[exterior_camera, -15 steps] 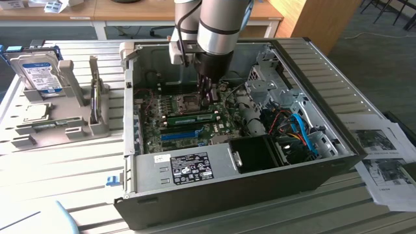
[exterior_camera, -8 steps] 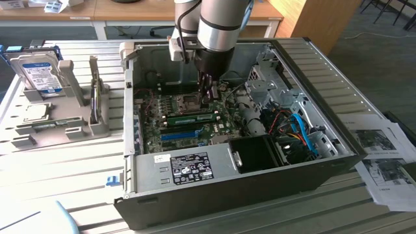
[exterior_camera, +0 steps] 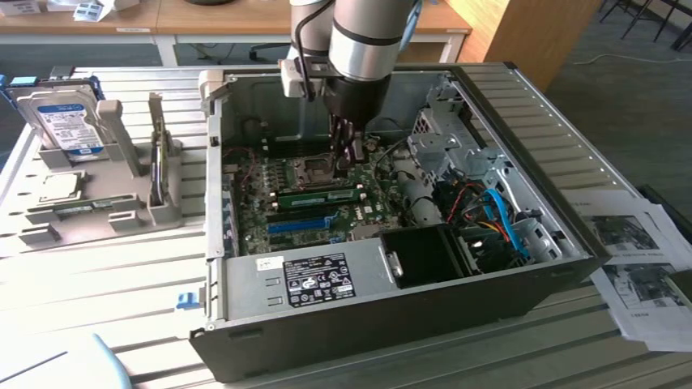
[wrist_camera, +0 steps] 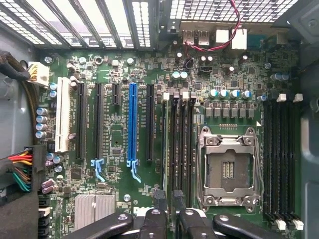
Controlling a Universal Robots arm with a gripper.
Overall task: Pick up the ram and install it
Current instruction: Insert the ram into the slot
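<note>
**Exterior view: ram stands on the motherboard, claw above it in the frame**

In the exterior view the ram sits near the middle of the frame, inside the open computer case. It stands on its long edge on the motherboard, with its green face and dark chips turned toward the camera. Its long axis runs across the frame from the exterior view's left to its right, and the right end sits slightly higher. It is parallel to the blue slot, which lies just below it in the frame. The empty processor socket is just above it.

The claw hangs from the arm above the ram's right half in the frame. It points down into the case and is apart from the stick. Nothing is held in it.

In the wrist view the two dark fingers stand a narrow gap apart with nothing between them. They are over the bank of black memory slots beside the socket. I cannot pick out the stick among those slots from this angle.

At the left of the exterior view, a grey holder on the slatted counter carries a hard drive and a square silver chip. Printed sheets lie at the right edge.
</note>
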